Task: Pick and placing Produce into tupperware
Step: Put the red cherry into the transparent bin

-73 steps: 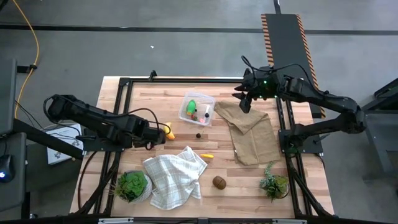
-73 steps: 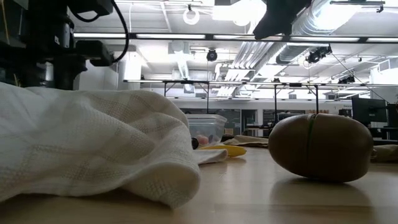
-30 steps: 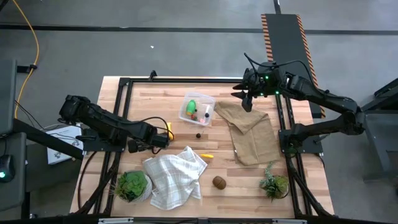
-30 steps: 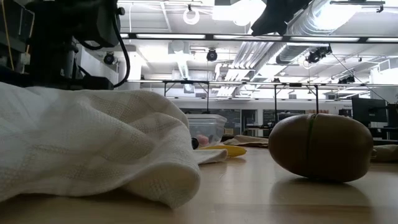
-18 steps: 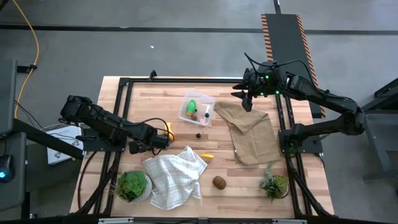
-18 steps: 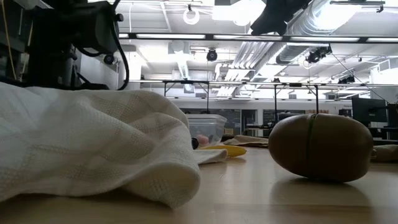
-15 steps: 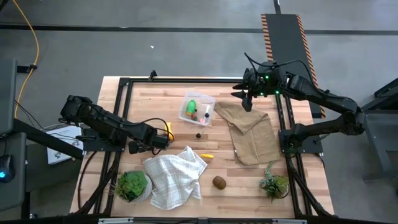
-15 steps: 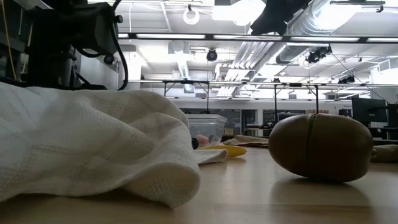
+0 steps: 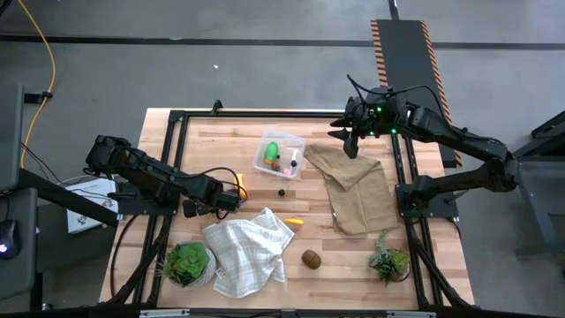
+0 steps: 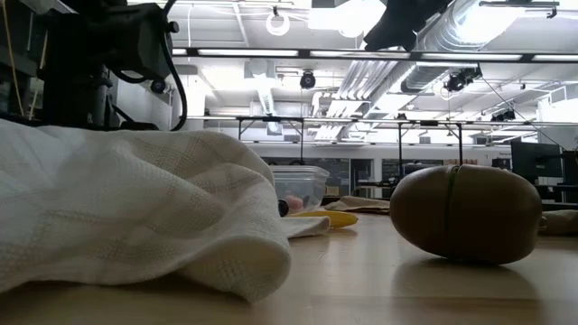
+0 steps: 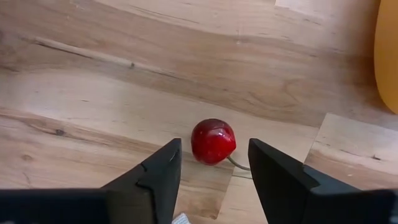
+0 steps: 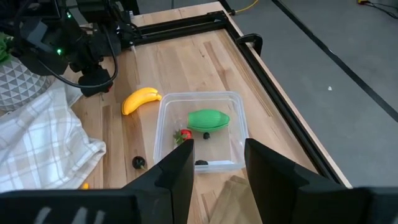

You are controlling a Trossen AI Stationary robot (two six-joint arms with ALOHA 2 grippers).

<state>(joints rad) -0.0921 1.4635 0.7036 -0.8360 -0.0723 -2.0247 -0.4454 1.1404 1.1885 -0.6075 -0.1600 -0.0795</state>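
straddling red cherry | left gripper fingers apart, ungripped | banana nearby

red cherry on bare wood, near yellow banana

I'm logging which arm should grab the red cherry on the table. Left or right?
Left. The left gripper is down at the table with its open fingers either side of the cherry; the right gripper hangs near the tupperware.
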